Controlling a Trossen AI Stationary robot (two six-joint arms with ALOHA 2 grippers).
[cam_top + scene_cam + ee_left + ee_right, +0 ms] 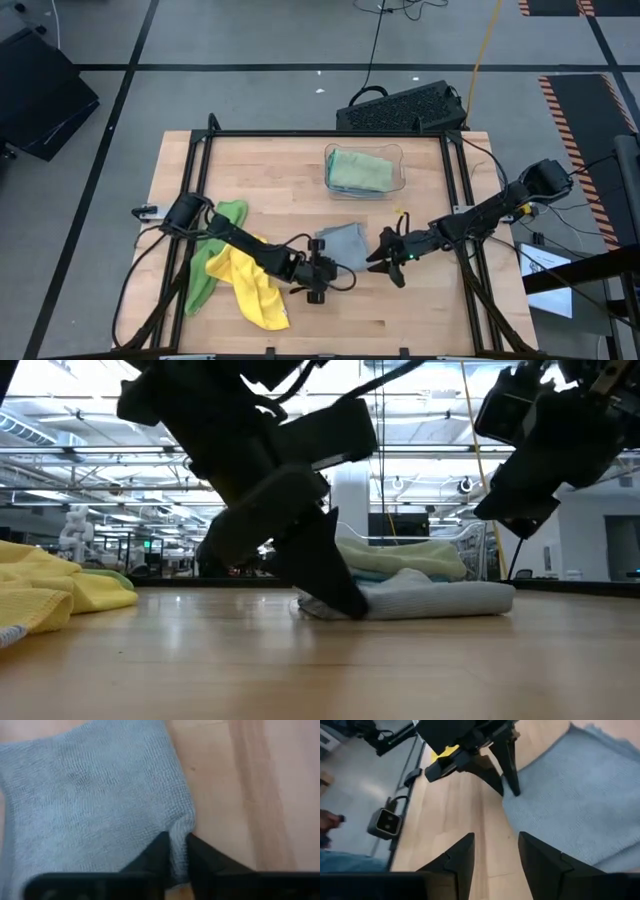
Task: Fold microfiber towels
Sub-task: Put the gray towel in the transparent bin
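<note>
Left end effector (177, 851) pinches grey towel (343, 243) at its 7 o'clock corner to fold; right end effector (496, 851) hovers half-open, empty.

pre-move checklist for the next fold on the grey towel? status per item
1. Left hand pinching the grey towel edge: ok.
2. Right hand open, empty, beside the towel, no grip yet: not ok.
3. Towel flat on the table: ok.
4. Yellow towel and green towel apart from the grey one: ok.
5. Clear bin out of the fold's way: ok.
6. Pinch holds a single layer: cannot tell.
</note>
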